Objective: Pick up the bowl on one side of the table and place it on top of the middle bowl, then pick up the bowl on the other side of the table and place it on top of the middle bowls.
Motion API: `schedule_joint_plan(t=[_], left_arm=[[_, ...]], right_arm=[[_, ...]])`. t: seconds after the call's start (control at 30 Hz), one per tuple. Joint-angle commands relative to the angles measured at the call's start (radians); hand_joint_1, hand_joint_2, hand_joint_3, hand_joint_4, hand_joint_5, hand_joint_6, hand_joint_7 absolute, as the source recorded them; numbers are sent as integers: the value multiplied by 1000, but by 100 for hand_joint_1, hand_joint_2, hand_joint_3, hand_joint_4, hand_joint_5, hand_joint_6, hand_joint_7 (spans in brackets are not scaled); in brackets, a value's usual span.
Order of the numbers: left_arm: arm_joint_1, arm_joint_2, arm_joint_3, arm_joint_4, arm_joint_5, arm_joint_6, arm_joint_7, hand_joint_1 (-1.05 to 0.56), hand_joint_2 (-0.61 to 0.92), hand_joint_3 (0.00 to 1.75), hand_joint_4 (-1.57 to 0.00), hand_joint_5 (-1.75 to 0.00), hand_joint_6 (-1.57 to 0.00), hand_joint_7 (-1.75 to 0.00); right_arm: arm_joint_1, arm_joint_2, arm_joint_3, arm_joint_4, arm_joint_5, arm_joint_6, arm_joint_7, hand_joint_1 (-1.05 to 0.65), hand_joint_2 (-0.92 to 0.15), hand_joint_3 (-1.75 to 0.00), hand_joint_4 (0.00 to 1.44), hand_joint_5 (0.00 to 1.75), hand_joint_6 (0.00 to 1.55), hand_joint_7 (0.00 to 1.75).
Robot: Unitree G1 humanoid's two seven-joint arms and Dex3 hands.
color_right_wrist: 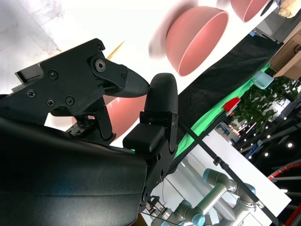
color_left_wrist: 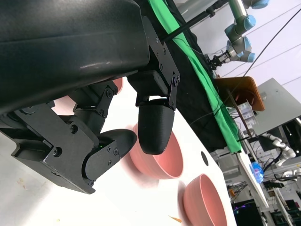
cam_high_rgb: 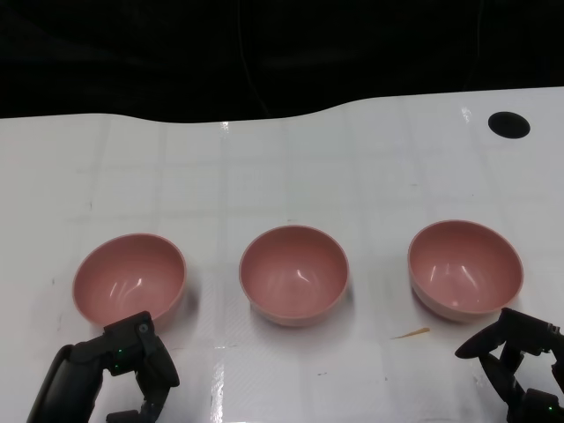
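Three pink bowls sit in a row across the white table, and none is stacked yet. The middle bowl stands upright and empty, right at centre, waiting for the other two. The left bowl sits well apart from it on one side, the right bowl well apart on the other, both upright on the tabletop.

So nothing of the task is done: both pick-ups and both placements are still ahead, by my reading.

Down at the near edge, the left hand hovers just beside the left bowl's near rim, fingers closed and holding nothing; the left wrist view shows its thumb and fingers closed with nothing between them. The right hand sits just below the right bowl, fingers likewise closed and empty. Neither hand touches a bowl, as far as I can tell.

A small yellowish sliver lies on the table between the middle and right bowls, and a dark round hole marks the far right corner.
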Motion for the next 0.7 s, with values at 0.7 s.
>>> schedule_joint_plan(t=[0.7], left_arm=[[-3,17,1,-8,10,17,0,-7,52,116,-82,-172,-75,-148]], right_arm=[[-7,-18,-16,-5,-33,-20,-50,-24,-69,-75,71,151,84,95]])
